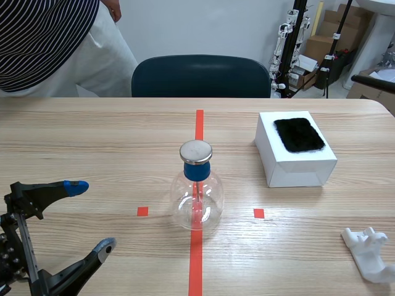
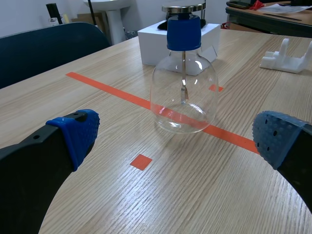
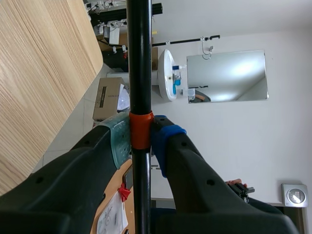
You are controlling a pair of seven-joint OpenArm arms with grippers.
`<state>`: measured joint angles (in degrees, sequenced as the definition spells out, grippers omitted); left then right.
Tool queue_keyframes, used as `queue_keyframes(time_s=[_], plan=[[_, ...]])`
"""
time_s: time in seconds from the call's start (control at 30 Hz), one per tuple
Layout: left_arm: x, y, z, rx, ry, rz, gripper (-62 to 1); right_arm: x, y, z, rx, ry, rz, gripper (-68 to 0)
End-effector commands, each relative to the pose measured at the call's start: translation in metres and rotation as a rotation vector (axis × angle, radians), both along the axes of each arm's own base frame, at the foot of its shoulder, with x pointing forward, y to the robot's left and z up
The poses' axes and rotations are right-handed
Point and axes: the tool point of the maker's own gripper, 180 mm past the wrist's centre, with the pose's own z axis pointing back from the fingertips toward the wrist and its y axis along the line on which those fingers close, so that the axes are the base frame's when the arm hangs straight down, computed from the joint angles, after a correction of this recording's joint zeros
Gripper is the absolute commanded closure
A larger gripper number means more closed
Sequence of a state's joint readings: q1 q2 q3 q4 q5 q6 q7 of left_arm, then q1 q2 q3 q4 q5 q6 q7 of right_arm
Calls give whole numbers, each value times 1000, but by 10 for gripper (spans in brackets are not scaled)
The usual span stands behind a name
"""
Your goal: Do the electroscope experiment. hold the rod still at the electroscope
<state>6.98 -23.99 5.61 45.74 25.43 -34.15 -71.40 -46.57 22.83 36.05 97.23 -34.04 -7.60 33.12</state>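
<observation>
The slim black rod with an orange band (image 3: 140,73) is clamped at that band between my right fingers (image 3: 165,146), grey-green pad on one side and blue pad on the other. In the right wrist view it crosses the frame, with only a slice of the wooden tabletop (image 1: 92,135) beside it. Only one end of the rod shows at the right edge of the scene view, so I judge the rod is well apart from its target. That target, the clear glass flask electroscope with a blue stopper (image 1: 197,191), stands upright on the central tape line and is capped by a round metal disc (image 1: 195,151).

Hazards, as I judge them:
- The rod is thin and smooth and gripped at a single point, so it may pivot or slide between the pads and would not hold steady.
- I can see only one end of the rod, so an approach may strike the disc or the neck. The light, round-bodied flask could then tip or roll.
- My left fingers (image 1: 74,187) are spread wide with nothing between them, near the flask and facing it. Any drift forward could nudge it.

Further out are a white box (image 1: 295,163) topped with a black fur pad (image 1: 299,134), a white plastic stand (image 1: 370,253) and a person in a striped top (image 1: 55,43) beyond the far edge, any of which the rod could catch on a wide swing.
</observation>
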Motion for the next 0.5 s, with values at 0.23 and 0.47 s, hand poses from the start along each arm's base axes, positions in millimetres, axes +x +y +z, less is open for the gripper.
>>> queue_keyframes(time_s=[0.23,0.47], plan=[[4,3,8,-14,-28,8,-623,2,-3,10,-31,-21,4,-4],[4,3,8,-14,-28,8,-623,2,-3,10,-31,-21,5,-4]])
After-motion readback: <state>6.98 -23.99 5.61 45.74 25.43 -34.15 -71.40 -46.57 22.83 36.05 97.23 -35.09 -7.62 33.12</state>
